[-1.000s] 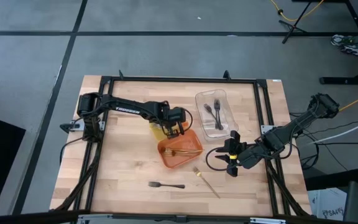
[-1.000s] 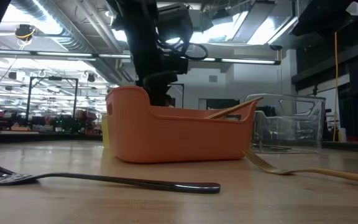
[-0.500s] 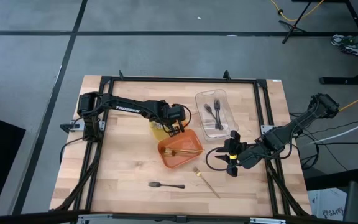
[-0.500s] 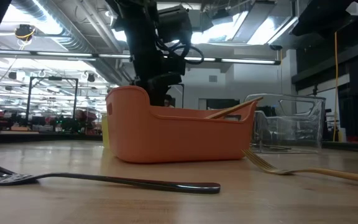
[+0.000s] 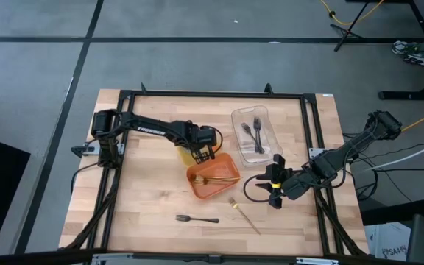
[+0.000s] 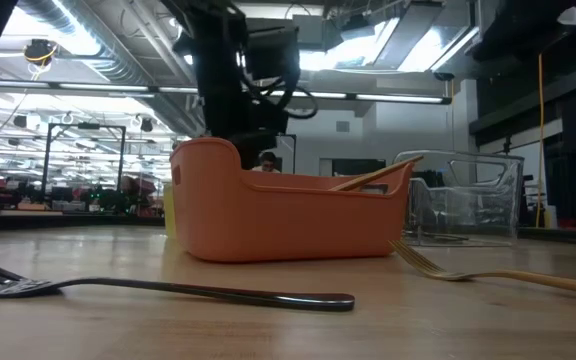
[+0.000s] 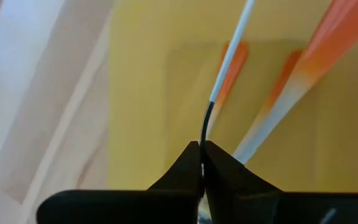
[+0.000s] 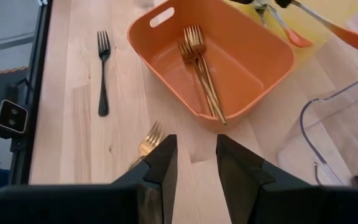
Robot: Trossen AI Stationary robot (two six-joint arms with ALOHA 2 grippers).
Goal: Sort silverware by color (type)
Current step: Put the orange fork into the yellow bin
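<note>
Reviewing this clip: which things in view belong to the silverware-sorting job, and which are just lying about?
Part of the job:
- black metal fork loose on the table
- gold fork loose on the table
- gold forks in the orange plastic tray
- dark forks in the clear plastic tray
- orange-handled silver utensils in the yellow plastic tray

Just lying about:
- nothing that I can see

Three trays (image 5: 213,179), nine utensils (image 5: 197,218)

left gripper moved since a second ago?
Yes. The left gripper, shut on an orange-handled utensil, has shifted only slightly, still over the yellow tray.
</note>
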